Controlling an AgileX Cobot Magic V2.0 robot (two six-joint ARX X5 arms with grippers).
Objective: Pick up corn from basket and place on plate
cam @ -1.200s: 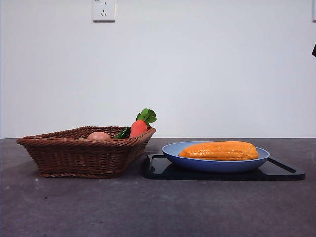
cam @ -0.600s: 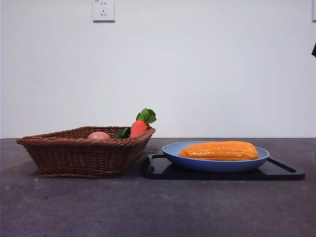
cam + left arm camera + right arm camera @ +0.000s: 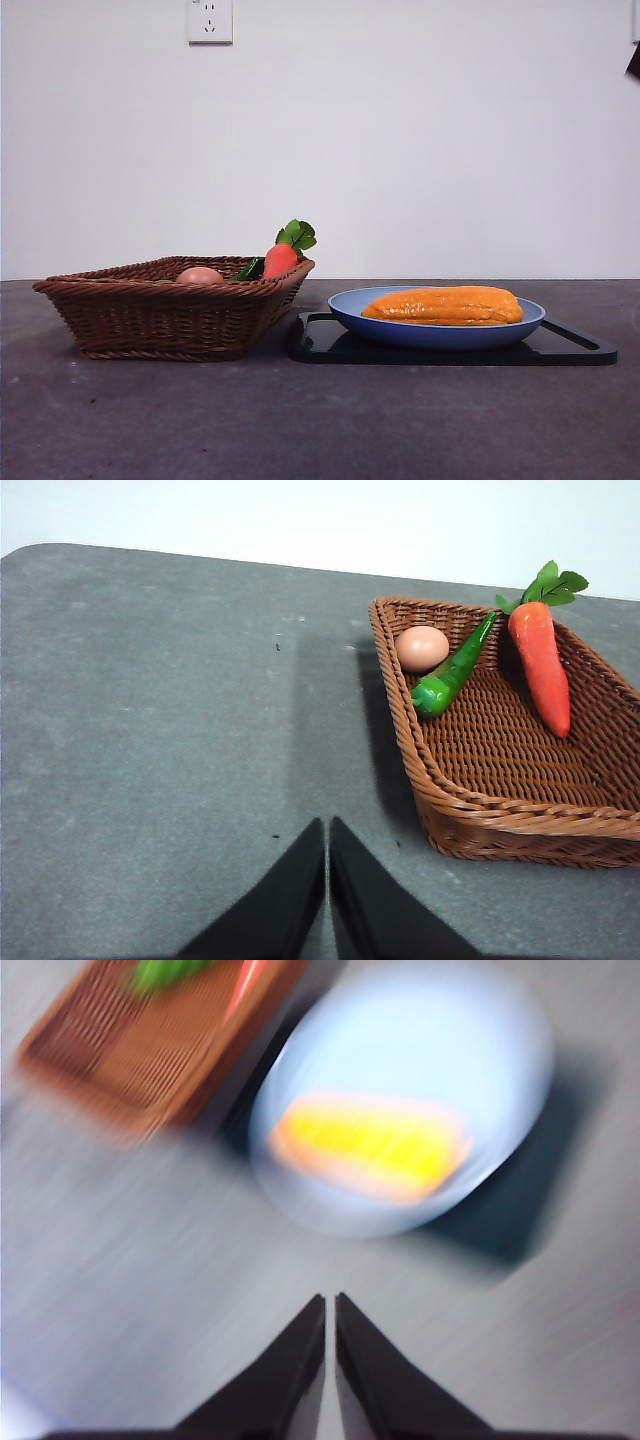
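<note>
The orange-yellow corn [image 3: 444, 305] lies lengthwise in the light-blue plate [image 3: 436, 332], which rests on a black tray. The right wrist view is blurred by motion; it shows the corn [image 3: 370, 1145] on the plate [image 3: 480, 1050] from well above. My right gripper [image 3: 330, 1305] is shut and empty, high over the table in front of the plate. The brown wicker basket [image 3: 165, 310] stands left of the plate. My left gripper [image 3: 327, 830] is shut and empty, hovering over bare table beside the basket [image 3: 500, 810].
In the basket lie a red-orange carrot [image 3: 540, 665] with green leaves, a green pepper [image 3: 452, 670] and a pinkish egg [image 3: 422, 648]. The black tray [image 3: 570, 347] reaches past the plate to the right. A dark arm tip [image 3: 634, 62] shows at the top right edge.
The dark arm tip at the right edge of the front view has risen. The corn, plate and basket have not moved.
</note>
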